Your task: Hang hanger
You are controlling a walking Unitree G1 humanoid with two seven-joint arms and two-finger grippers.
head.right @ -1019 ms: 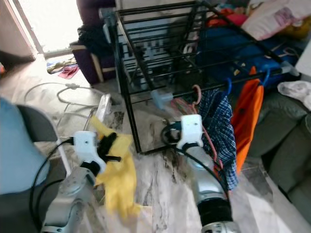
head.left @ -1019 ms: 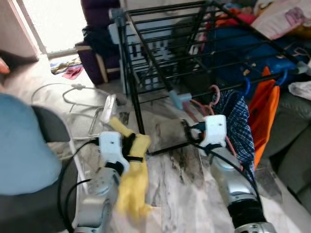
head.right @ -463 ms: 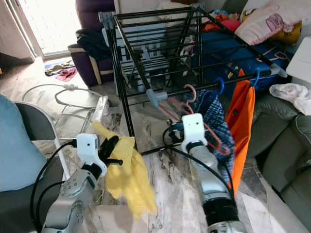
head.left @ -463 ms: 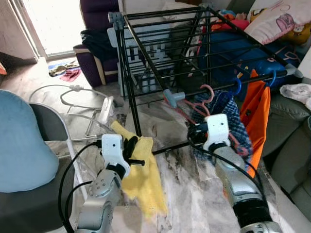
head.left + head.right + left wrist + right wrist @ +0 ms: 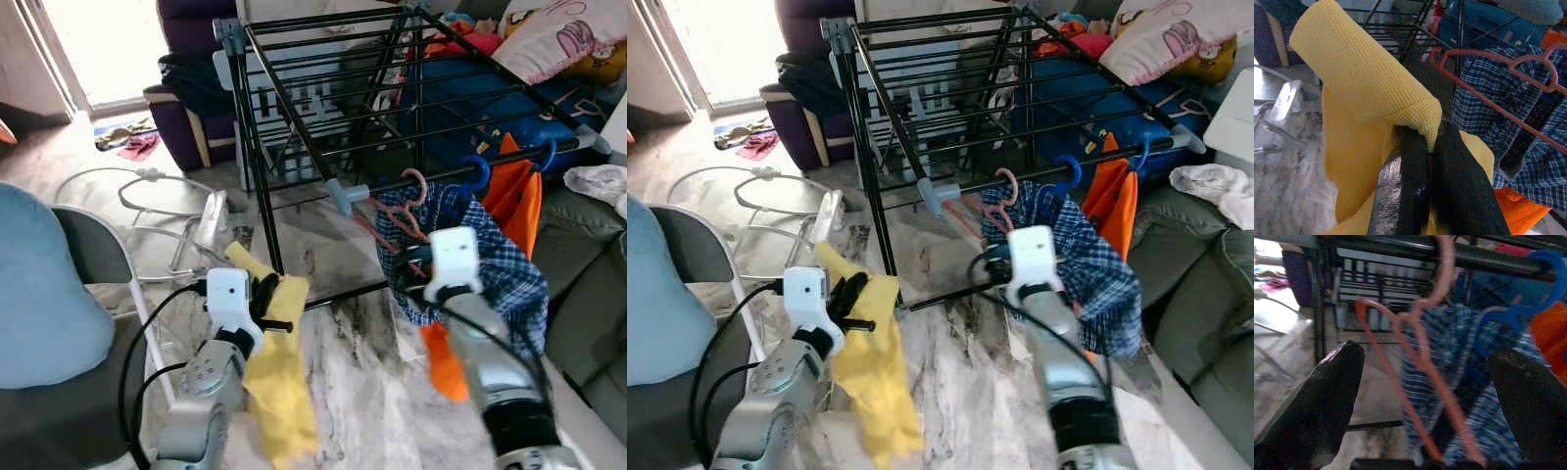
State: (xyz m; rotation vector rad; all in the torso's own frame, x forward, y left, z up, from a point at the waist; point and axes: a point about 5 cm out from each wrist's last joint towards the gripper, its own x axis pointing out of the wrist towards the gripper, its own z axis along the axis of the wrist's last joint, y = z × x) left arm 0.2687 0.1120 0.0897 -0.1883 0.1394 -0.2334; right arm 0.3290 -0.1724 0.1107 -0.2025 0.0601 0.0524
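Pink hanger [image 5: 1422,350] hooked on rack rail [image 5: 1400,249] (right claw [image 5: 1420,396] spread).

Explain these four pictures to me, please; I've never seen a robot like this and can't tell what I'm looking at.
This is a walking humanoid robot with two silver arms. The two wide pictures come from cameras in its head, looking down at a marble-patterned floor and a black metal drying rack. The two close-ups come from cameras on its wrists.

The left gripper is shut on a yellow knitted cloth. The right gripper is open, its fingers either side of a pink plastic hanger hooked on the rack's front rail and empty, with a blue checked shirt behind it. Beside it hangs an orange garment on a blue hanger.
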